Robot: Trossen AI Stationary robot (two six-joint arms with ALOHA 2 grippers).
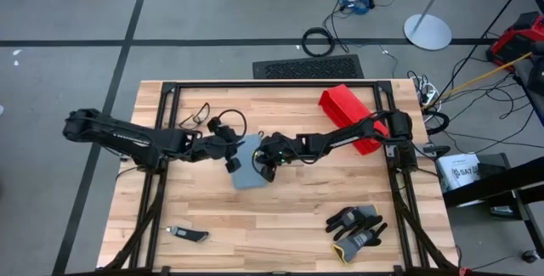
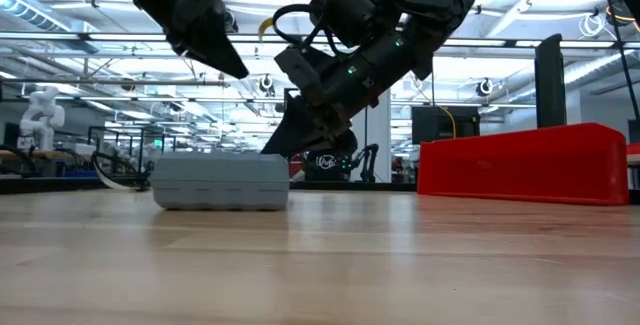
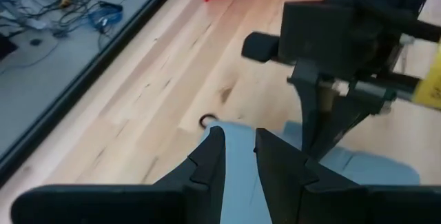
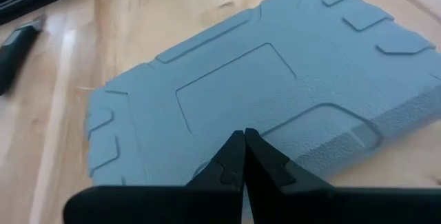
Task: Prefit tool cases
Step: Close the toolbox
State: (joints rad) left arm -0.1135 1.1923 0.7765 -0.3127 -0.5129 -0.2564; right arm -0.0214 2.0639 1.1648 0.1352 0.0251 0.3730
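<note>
The wooden desk (image 1: 280, 216) fills the middle of the high view. The red bin (image 1: 347, 110) lies at its upper right, well apart from the work.

The grey-blue tool case (image 1: 247, 167) lies closed and flat on the desk just left of the frame's centre. In the low view it sits left of centre on the wood.

Both arms reach in to it. The left jaws (image 1: 231, 159) come from the frame's left and hover well above the case's upper left corner, fingers slightly spread with only a narrow gap; they do not pinch it. The right jaws (image 1: 266, 167) come from the right and are down beside the case's right end, pressed together and empty, their tips just above the desk.

A pair of gloves (image 1: 357, 228) lies at lower right, a small dark tool (image 1: 189, 234) at lower left.
</note>
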